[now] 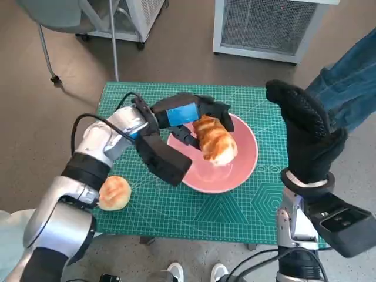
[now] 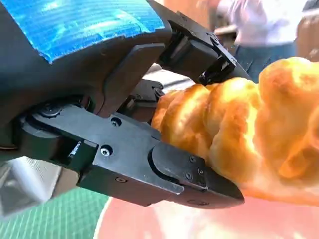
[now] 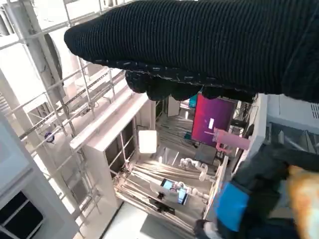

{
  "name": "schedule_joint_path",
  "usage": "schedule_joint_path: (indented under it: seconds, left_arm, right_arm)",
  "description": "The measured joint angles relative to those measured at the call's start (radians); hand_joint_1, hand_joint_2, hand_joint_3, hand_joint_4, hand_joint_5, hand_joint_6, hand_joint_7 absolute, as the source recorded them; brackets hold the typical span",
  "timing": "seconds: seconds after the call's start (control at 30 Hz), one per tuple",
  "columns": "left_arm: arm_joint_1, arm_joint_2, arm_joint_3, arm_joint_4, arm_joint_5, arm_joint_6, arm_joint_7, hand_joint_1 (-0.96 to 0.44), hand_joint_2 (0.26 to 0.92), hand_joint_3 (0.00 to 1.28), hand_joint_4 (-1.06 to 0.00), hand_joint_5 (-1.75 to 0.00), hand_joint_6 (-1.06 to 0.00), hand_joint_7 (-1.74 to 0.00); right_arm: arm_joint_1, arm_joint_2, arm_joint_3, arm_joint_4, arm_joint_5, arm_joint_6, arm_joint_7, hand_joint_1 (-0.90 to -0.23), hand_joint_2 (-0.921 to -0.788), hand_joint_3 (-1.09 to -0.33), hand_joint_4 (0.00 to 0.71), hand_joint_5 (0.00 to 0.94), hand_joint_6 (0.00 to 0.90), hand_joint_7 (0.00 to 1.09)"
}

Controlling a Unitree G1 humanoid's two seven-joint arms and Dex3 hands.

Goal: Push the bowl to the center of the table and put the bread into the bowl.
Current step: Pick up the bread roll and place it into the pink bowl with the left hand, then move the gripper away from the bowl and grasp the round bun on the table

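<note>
Over the pink bowl (image 1: 235,170), the bread (image 1: 215,141) is gripped by the left hand (image 1: 185,117), while nothing is held by the raised, straight-fingered right hand (image 1: 305,126).

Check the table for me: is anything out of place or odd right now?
One thing: a round bun sits at the table's near-left edge, beside the left forearm, where it might get nudged off. Otherwise the left hand holds the twisted bread over the pink bowl; right hand is raised, touching nothing.
</note>
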Motion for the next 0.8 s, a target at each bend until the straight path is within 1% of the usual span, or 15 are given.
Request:
schedule_joint_path:
  seconds: [0.03, 0.07, 0.1, 0.2, 0.33, 0.4, 0.63, 0.8]
  left_arm:
    - [0.001, -0.001, 0.000, 0.001, -0.002, 0.002, -0.018, -0.04, 0.846, 0.13, -0.29, -0.53, -0.33, -0.70]
    - [0.002, 0.000, 0.000, 0.001, -0.006, 0.004, -0.041, -0.06, 0.838, 0.09, -0.25, -0.34, -0.30, -0.53]
    - [0.003, 0.000, 0.000, 0.001, -0.012, 0.006, -0.061, -0.08, 0.826, 0.07, -0.19, -0.22, -0.26, -0.41]
    - [0.014, 0.006, 0.003, -0.007, -0.040, 0.008, -0.132, -0.12, 0.803, 0.03, -0.11, -0.07, -0.21, -0.26]
    - [0.038, 0.027, 0.023, -0.044, -0.099, 0.007, -0.230, -0.15, 0.793, 0.01, -0.05, -0.02, -0.16, -0.19]
    - [0.059, 0.044, 0.049, -0.084, -0.148, 0.012, -0.286, -0.14, 0.789, 0.01, -0.02, -0.01, -0.14, -0.17]
    - [0.168, 0.123, 0.178, -0.285, -0.366, 0.079, -0.466, -0.06, 0.784, 0.00, 0.00, 0.00, -0.13, -0.15]
    - [0.265, 0.214, 0.284, -0.448, -0.494, 0.127, -0.550, -0.06, 0.783, 0.00, 0.00, 0.00, -0.14, -0.14]
  right_arm:
    - [0.000, 0.000, 0.000, 0.000, 0.000, 0.000, 0.000, -0.606, -0.921, -0.754, 0.268, 0.019, -0.001, 0.75]
    - [0.000, 0.000, 0.000, 0.000, 0.000, 0.000, 0.000, -0.606, -0.921, -0.753, 0.268, 0.019, -0.001, 0.75]
    - [0.000, 0.000, -0.001, 0.000, 0.000, 0.000, 0.000, -0.606, -0.921, -0.753, 0.269, 0.020, -0.001, 0.75]
    - [0.000, 0.000, -0.001, -0.001, 0.000, 0.001, -0.001, -0.608, -0.921, -0.752, 0.271, 0.021, -0.001, 0.75]
    - [0.000, 0.002, 0.000, -0.004, 0.000, 0.003, -0.003, -0.608, -0.921, -0.750, 0.272, 0.021, -0.001, 0.75]
    - [0.000, 0.004, 0.001, -0.006, 0.000, 0.005, -0.006, -0.609, -0.921, -0.749, 0.272, 0.021, -0.001, 0.75]
    - [0.000, 0.014, 0.007, -0.015, -0.003, 0.013, -0.016, -0.609, -0.921, -0.747, 0.273, 0.021, -0.001, 0.75]
    - [0.001, 0.022, 0.012, -0.018, -0.006, 0.016, -0.019, -0.609, -0.921, -0.749, 0.272, 0.021, -0.001, 0.75]
